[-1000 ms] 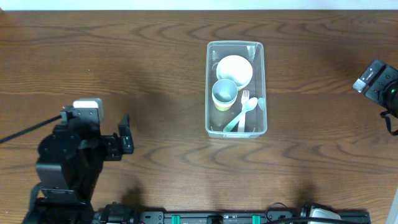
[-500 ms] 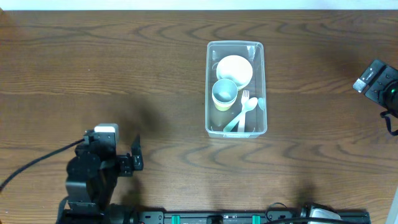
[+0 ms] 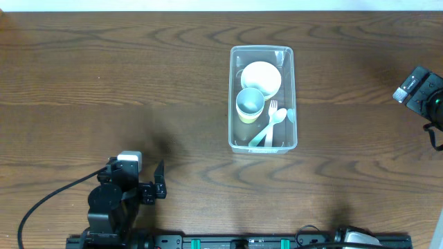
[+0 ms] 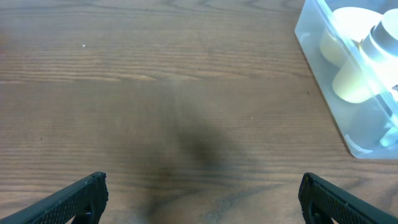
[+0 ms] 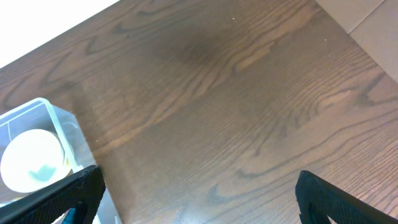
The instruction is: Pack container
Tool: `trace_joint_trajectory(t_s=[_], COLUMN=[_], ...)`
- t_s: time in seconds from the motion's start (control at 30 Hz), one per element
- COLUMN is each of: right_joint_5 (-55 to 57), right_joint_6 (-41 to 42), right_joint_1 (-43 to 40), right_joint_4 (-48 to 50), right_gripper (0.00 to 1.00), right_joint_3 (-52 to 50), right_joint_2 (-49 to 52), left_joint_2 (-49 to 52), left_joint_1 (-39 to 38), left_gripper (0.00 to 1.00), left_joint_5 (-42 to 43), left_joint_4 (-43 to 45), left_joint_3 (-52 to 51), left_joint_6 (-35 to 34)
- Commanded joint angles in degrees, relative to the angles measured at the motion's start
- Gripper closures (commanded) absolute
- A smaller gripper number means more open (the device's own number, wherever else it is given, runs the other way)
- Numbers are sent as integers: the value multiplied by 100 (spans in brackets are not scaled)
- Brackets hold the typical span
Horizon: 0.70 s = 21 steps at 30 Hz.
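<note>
The clear plastic container (image 3: pixel 291 97) stands on the wooden table right of centre. Inside it are a pale yellow bowl (image 3: pixel 261 77), a light green cup (image 3: pixel 250 104) and a pale fork and spoon (image 3: pixel 273 123). The container also shows in the left wrist view (image 4: pixel 323 62) and in the right wrist view (image 5: pixel 59 121). My left gripper (image 3: pixel 154 188) is open and empty at the front left, far from the container; its fingers frame bare wood in the left wrist view (image 4: pixel 202 199). My right gripper (image 5: pixel 196 196) is open and empty over bare table; only its arm body (image 3: pixel 419 90) shows overhead.
The table's far edge meets a white surface at the top. A black rail (image 3: pixel 277 242) runs along the front edge. A black cable (image 3: pixel 48 200) trails from the left arm.
My left arm has drawn back toward the front edge and moved right, away from the mid-left of the table. The right arm and the container have not moved.
</note>
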Motion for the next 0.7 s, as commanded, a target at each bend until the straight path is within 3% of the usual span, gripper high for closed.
trace_joint_trajectory(t_s=[0.0, 0.67], right_joint_5=[76, 76], right_joint_6=[79, 79], right_joint_1=[-42, -42], right_joint_4=[-7, -7], right_gripper=[1, 1], right_joint_3=[0, 0], right_joint_2=[-37, -37], left_joint_2=[-164, -813], left_joint_1=[26, 26], left_gripper=[2, 2], left_joint_5=[81, 251], left_joint_4=[35, 31], left_joint_3=[-120, -717], left_joint_6=[-24, -44])
